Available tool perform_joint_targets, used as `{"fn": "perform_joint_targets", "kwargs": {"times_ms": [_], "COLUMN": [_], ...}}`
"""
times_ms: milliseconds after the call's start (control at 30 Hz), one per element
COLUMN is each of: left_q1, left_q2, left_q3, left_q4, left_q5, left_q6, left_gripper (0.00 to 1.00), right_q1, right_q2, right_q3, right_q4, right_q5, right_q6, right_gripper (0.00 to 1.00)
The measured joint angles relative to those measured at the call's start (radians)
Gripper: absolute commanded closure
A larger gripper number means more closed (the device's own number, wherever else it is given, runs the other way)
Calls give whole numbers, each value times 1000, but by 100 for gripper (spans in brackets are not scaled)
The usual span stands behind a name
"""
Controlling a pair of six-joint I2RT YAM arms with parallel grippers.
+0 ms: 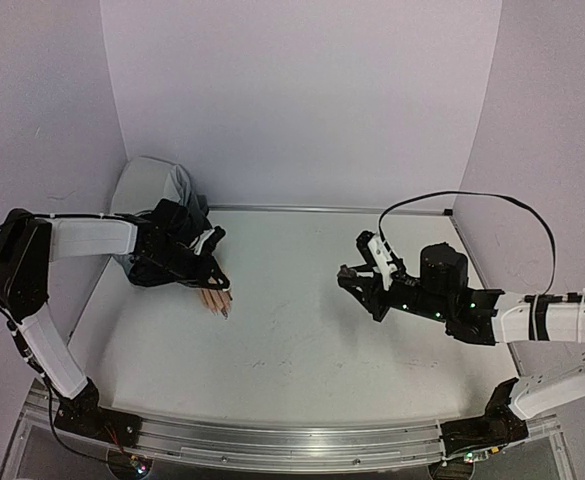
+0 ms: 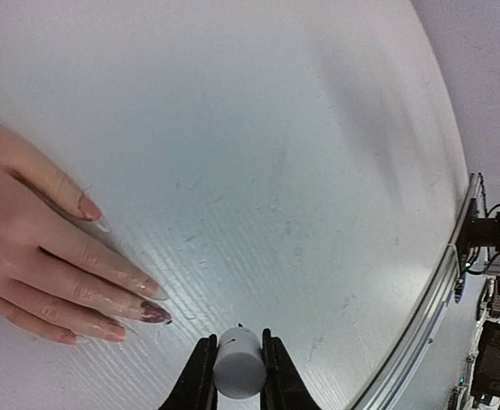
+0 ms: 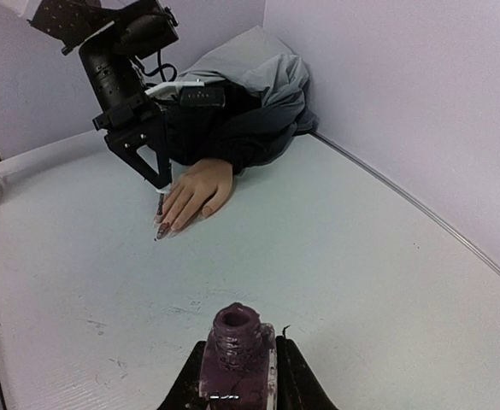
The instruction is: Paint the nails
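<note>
On the table (image 2: 318,128), nails (image 2: 154,313) lie beside the left hand (image 2: 236,342) clamping a cap (image 2: 239,369).

The table (image 1: 312,340) is viewed from above and behind. The hand (image 2: 36,265) is seen close from the left wrist, farther off from the right, and shared by all three views.

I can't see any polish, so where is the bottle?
The open bottle is clamped in the right gripper, right of the table's middle in the top view, well apart from the mannequin hand at the far left.
</note>
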Motion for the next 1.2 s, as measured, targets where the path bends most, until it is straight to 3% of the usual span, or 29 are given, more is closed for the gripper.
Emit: {"fn": "perform_joint_targets", "kwargs": {"times_ms": [300, 533, 833, 1200], "left_q1": [-74, -211, -279, -297], "left_q2": [-271, -418, -468, -556], "left_q3": [44, 80, 101, 100], "left_q4": [-22, -30, -32, -32], "left_q5": [84, -15, -47, -16], "left_q6": [-58, -156, -233, -290], "left_gripper": [100, 100, 100, 100], "right_q1": [0, 0, 20, 198], "right_q2": [-100, -161, -49, 177], "right_q3": [0, 0, 10, 165], "right_q4": [-1, 8, 53, 157], "right_q5": [-5, -14, -97, -69], "right_q6": [164, 286, 374, 348], "right_gripper": [100, 100, 100, 100]}}
